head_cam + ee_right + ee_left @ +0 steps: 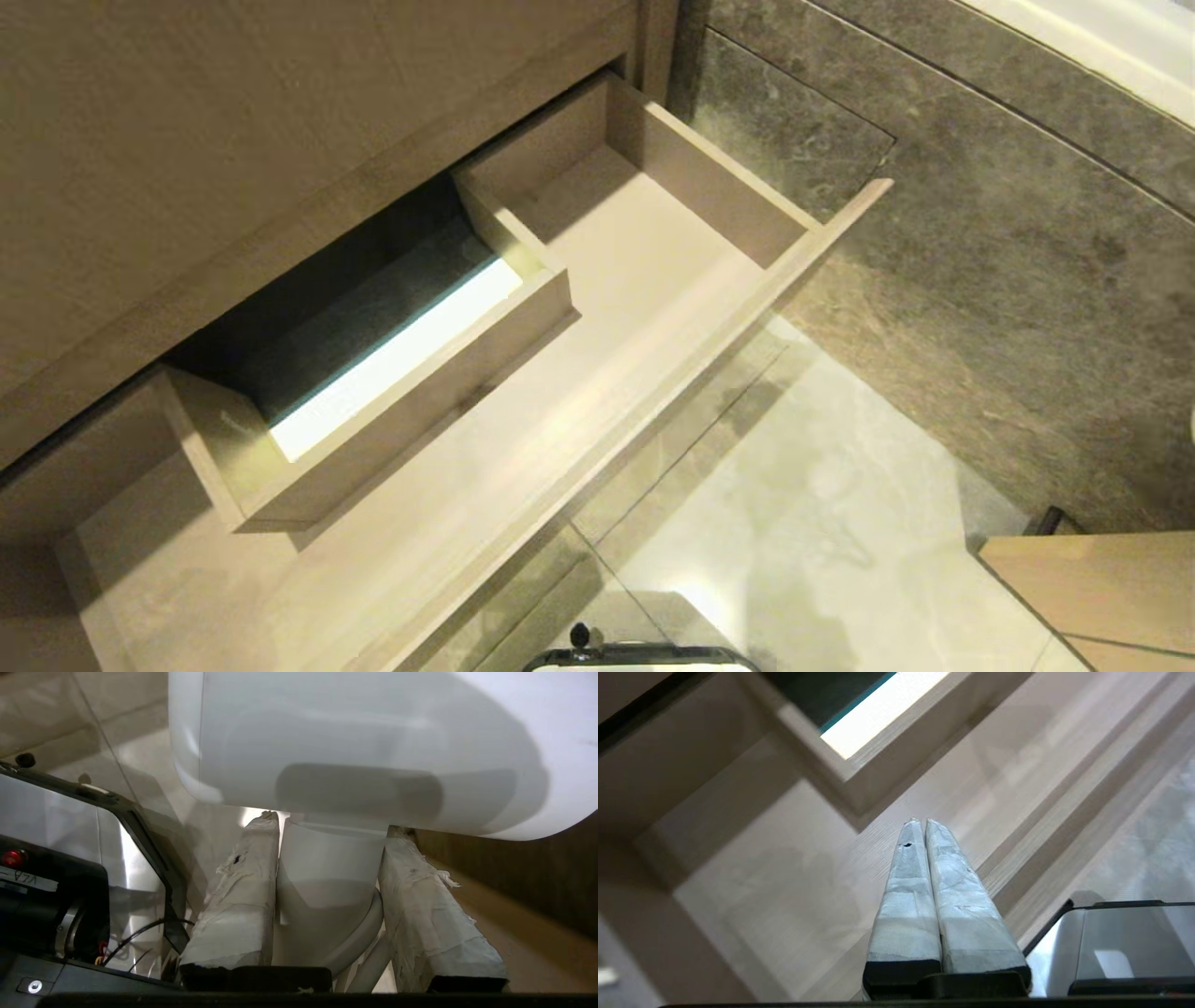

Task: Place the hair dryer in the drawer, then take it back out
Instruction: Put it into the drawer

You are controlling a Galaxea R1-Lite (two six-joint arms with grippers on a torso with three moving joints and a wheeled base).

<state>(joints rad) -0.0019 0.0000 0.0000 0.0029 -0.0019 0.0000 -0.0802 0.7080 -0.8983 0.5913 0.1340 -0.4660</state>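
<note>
The drawer [597,411] stands pulled open in the head view, light wood, with a U-shaped floor around a boxed cut-out [411,392]; nothing lies in the part I can see. In the right wrist view the white hair dryer [355,751] fills the frame, its barrel across the fingertips and its handle [327,877] clamped between the taped fingers [238,896]. My right gripper [329,828] is shut on that handle and is outside the head view. My left gripper [920,822] is shut and empty, parked above the drawer's floor [784,877].
A taller wood panel [233,121] rises above the drawer. Grey stone wall [980,243] stands to its right, with pale glossy floor tiles [822,523] below. A wooden surface [1102,579] sits at the lower right. The robot's metal base [70,826] lies close to the right gripper.
</note>
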